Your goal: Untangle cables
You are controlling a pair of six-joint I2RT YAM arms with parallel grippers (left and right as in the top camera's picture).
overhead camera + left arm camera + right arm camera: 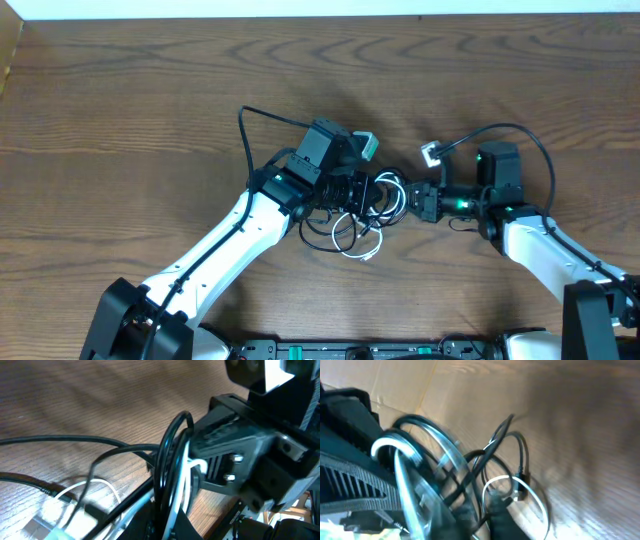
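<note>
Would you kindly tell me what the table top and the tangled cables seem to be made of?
Table top: wood or wood-look laminate, matte brown with visible grain. Black cables and white cable: probably plastic or rubber sheathing, smooth and slightly glossy, with highlights along their bent loops.

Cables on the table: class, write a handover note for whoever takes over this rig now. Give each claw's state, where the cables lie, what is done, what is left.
Left claw: at the tangle; shut.
Right claw: at the tangle's opposite side; open or shut cannot be told.
Cables: black loops and one white cable, bunched between the claws.
Done: nothing separated yet.
Left: pull each cable free and lay them apart.
</note>
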